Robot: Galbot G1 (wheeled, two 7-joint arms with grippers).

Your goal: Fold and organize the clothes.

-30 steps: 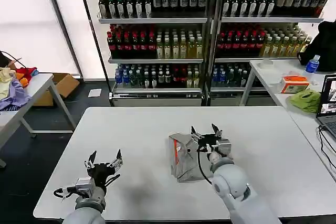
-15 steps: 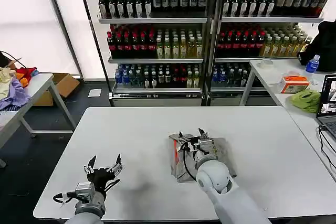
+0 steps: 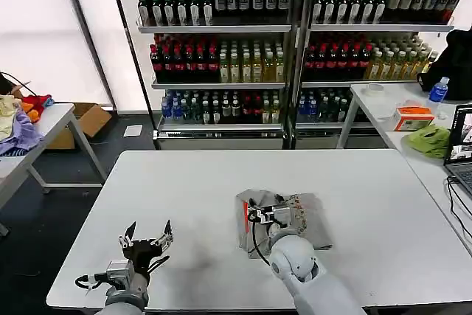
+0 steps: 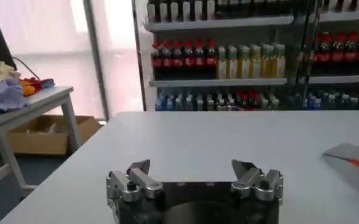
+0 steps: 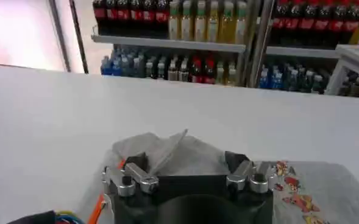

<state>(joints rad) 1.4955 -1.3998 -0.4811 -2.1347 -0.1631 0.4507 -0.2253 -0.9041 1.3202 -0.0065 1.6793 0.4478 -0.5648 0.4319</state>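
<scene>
The light grey shirt [image 3: 313, 220] lies folded into a small packet on the white table [image 3: 184, 182], right of centre. Its orange lining [image 3: 245, 215] shows at the left edge and its multicoloured print [image 5: 292, 187] faces up. My right gripper [image 3: 267, 205] hovers open just over the packet's left half, and a raised fold of grey fabric [image 5: 167, 149] stands between its jaws without being pinched. In the right wrist view the right gripper [image 5: 185, 159] holds nothing. My left gripper [image 3: 150, 229] waits open and empty near the table's front left edge. In the left wrist view the left gripper [image 4: 191, 167] faces bare tabletop, with the shirt [image 4: 353, 161] off to one side.
Shelves of bottles [image 3: 221, 57] stand behind the table. A side table at the right carries a lime-green cloth [image 3: 429, 140], an orange box [image 3: 413, 117] and a laptop [image 3: 462, 145]. Another table at the left holds a lilac cloth [image 3: 20, 136], with a cardboard box [image 3: 85, 119] beside it.
My right gripper has slid left and back toward me across the folded shirt, staying open. The left gripper drew slightly nearer the front edge. The shirt kept its place.
</scene>
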